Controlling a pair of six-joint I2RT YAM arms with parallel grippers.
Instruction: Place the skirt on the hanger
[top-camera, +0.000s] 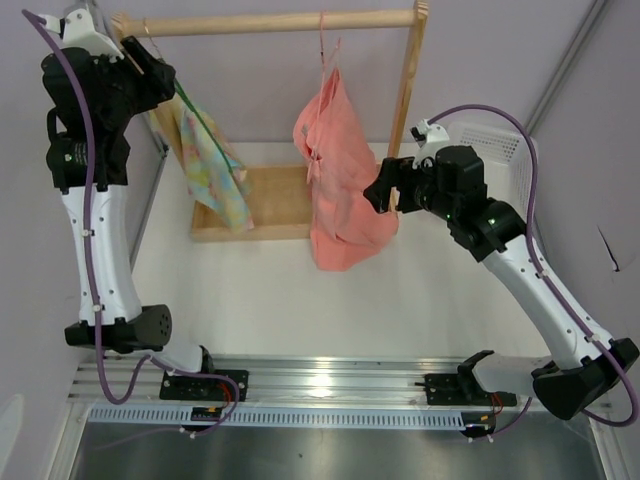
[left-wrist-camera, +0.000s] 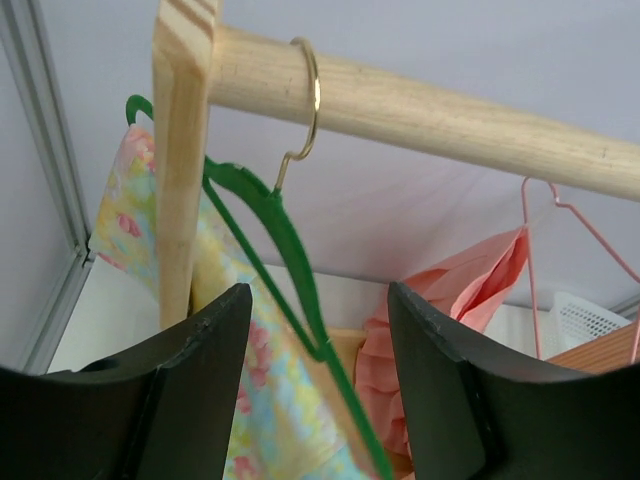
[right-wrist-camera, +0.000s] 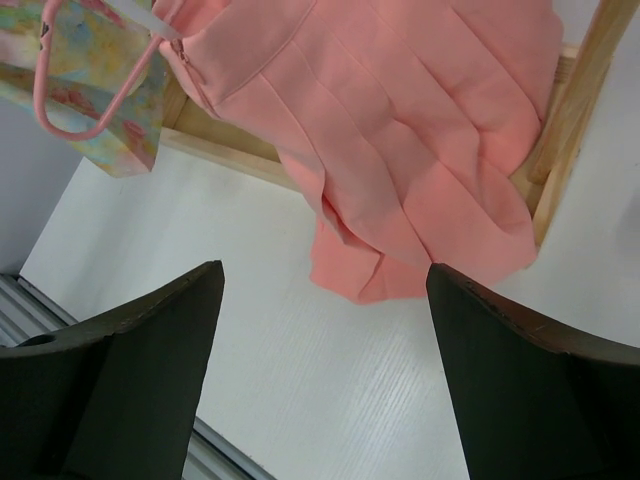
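Skirt: the skirt (top-camera: 215, 165) hangs on the hanger (left-wrist-camera: 285, 240), at the left end of the wooden rail (left-wrist-camera: 420, 115), above the surface (top-camera: 300, 290).
Left hand: the left hand (left-wrist-camera: 318, 295) is up by the rail, partly open, holding nothing. The hanger sits between its fingers.
Right hand: the right hand (right-wrist-camera: 325, 275) is wide open and holds nothing, near the pink dress (top-camera: 335, 170).
Done: the skirt looks to be on the hanger.
Left to do: maybe only moving the hands away.
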